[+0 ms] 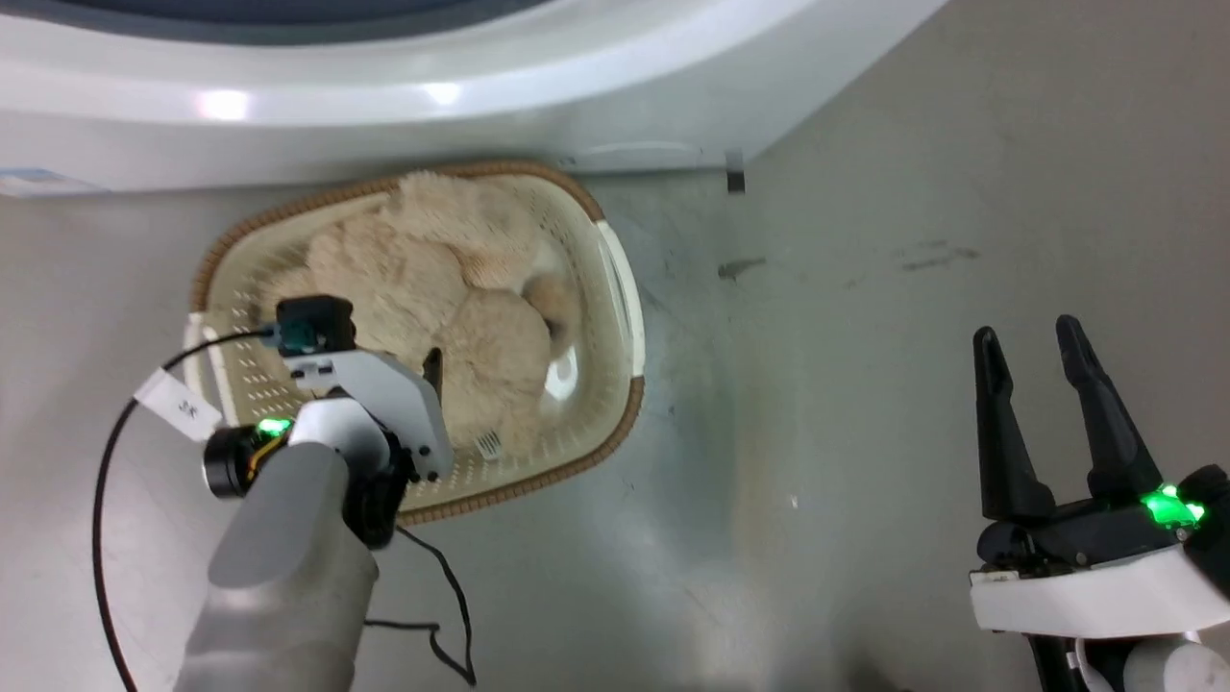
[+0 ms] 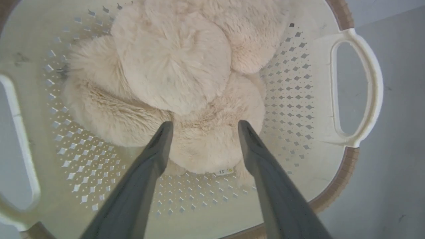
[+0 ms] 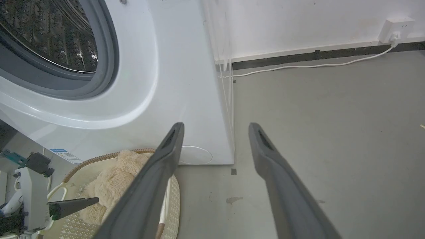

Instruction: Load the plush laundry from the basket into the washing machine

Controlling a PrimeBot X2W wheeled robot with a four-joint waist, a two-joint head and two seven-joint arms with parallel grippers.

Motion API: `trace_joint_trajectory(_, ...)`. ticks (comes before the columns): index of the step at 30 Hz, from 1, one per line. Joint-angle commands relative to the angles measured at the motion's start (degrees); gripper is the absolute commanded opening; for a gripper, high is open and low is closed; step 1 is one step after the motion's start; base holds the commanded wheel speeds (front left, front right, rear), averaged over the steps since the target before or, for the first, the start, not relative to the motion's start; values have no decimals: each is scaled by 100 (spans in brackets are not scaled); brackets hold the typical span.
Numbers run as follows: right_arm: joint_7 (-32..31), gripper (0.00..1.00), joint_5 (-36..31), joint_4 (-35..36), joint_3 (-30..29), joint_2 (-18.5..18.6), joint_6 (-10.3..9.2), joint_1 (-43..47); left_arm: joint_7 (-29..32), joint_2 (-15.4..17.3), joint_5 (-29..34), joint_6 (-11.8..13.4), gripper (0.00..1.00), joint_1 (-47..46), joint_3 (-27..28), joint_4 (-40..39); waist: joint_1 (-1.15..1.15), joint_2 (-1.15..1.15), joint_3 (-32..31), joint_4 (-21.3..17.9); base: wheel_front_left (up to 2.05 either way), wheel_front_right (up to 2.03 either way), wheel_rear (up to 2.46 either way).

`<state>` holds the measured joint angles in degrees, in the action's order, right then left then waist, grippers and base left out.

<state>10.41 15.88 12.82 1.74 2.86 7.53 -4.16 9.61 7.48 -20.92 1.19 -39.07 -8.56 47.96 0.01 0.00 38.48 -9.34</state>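
Note:
The plush laundry (image 1: pixel 432 288) is a fluffy beige toy that lies curled in the cream basket (image 1: pixel 615 288) on the floor in front of the washing machine (image 1: pixel 384 96). My left gripper (image 2: pixel 204 127) hangs open just above the plush (image 2: pixel 172 73), its fingers straddling a furry limb near the small white tag (image 2: pixel 224 171). My right gripper (image 1: pixel 1033 341) stands open over bare floor at the right, well away from the basket. In the right wrist view the washer's round opening (image 3: pixel 49 39) shows its steel drum, with the basket rim (image 3: pixel 99 157) and plush (image 3: pixel 113 186) below.
Grey floor (image 1: pixel 865 336) spreads to the right of the basket. A black cable (image 1: pixel 106 500) loops from my left arm over the floor. A white cord (image 3: pixel 315 64) runs along the wall to a socket (image 3: pixel 396 28).

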Motion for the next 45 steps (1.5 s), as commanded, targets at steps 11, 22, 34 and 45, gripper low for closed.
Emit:
trace_joint_trajectory(11,197,100,290,301,-36,1,-3,-63,-206,124,-399,119,100,-868,-115,731,-1,0,857,-223,0,0,0)
trace_joint_trajectory(22,353,100,507,527,24,1,-4,18,-549,115,-847,153,100,-1612,-170,1488,-1,0,1488,-389,0,0,0)
trace_joint_trajectory(34,459,100,631,649,76,1,-4,9,-382,109,-1145,177,0,-2163,-297,2200,-1,0,1932,-458,0,0,0)
trace_joint_trajectory(45,459,100,519,322,167,1,-4,-322,-550,-59,-1325,-108,0,-2138,-276,2183,-1,0,1679,-274,0,0,0)
